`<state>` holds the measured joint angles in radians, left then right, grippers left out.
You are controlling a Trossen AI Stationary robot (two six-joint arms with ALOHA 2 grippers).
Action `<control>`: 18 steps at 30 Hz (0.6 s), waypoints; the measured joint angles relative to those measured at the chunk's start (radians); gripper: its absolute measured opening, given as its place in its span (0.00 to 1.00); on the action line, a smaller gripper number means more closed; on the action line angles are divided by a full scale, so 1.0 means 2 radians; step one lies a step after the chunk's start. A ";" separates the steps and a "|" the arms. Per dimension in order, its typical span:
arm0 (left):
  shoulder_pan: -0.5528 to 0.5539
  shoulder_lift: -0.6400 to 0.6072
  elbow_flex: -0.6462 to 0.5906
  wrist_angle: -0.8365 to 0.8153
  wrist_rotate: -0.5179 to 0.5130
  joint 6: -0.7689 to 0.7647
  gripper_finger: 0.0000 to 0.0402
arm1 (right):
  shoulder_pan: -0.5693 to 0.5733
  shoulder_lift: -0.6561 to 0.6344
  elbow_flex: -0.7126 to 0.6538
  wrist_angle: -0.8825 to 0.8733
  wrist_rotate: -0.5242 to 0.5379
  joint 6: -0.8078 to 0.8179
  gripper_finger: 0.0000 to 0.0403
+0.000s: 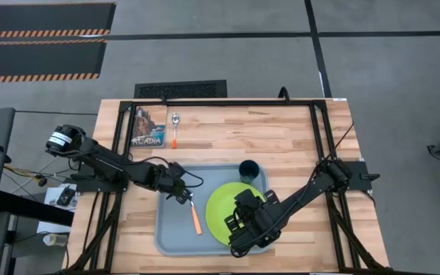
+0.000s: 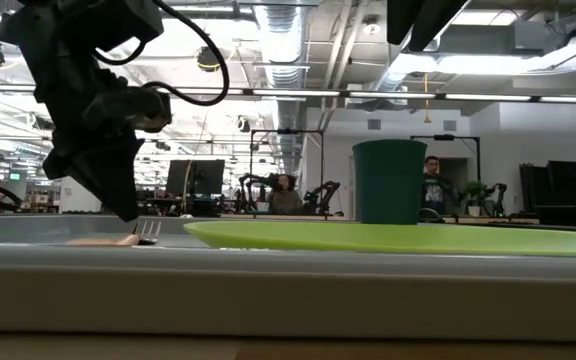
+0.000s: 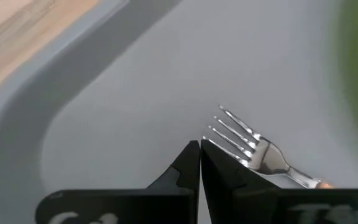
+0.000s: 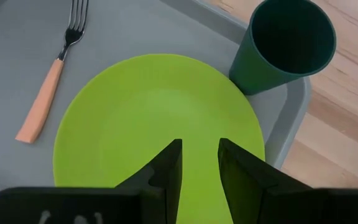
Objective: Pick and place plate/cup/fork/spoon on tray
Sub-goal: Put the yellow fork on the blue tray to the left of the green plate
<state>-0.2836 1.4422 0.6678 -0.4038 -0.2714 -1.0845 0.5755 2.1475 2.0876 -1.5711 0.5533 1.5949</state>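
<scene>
Jaws of left gripper (image 3: 200, 163) hide fork (image 3: 253, 149) handle.

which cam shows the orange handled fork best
The right wrist view: the slim silver-tined, orange-handled fork shows whole on the tray. The high view shows it small, the left wrist view only tines, the low view barely anything.

Lime-green plate (image 1: 231, 213); orange-handled fork (image 1: 195, 218) — teal cup (image 1: 249, 169)

You see shiny metal tines on the fork (image 3: 248, 147), a matt smooth tray (image 3: 123, 93), and a pale wood-grain table (image 1: 228, 130).
</scene>
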 joint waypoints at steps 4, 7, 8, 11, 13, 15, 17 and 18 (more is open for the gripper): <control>0.000 0.000 0.000 -0.002 -0.009 0.001 0.00 | 0.000 0.000 0.000 0.000 0.000 0.000 0.32; 0.001 0.000 0.000 -0.004 -0.011 0.001 0.00 | 0.000 0.000 0.000 0.000 0.000 0.000 0.32; 0.001 0.000 0.000 -0.003 -0.011 0.000 0.00 | 0.000 0.000 0.000 0.000 0.000 0.000 0.32; 0.000 0.000 0.000 -0.003 -0.008 -0.001 0.00 | 0.000 0.000 0.000 0.000 0.000 0.000 0.32; 0.000 0.000 0.000 -0.004 -0.008 -0.001 0.00 | 0.000 0.000 0.000 0.000 0.000 0.000 0.32; 0.000 0.000 0.000 -0.004 -0.011 -0.001 0.00 | 0.000 0.000 0.000 0.000 0.000 0.001 0.32; 0.000 0.000 0.000 -0.004 -0.011 -0.002 0.00 | 0.000 0.000 0.000 0.000 0.000 0.001 0.32; 0.000 0.000 0.000 -0.004 -0.011 -0.004 0.00 | 0.000 0.000 0.000 0.000 0.000 0.001 0.32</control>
<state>-0.2829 1.4422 0.6678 -0.4122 -0.2943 -1.0917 0.5758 2.1475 2.0876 -1.5711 0.5526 1.5963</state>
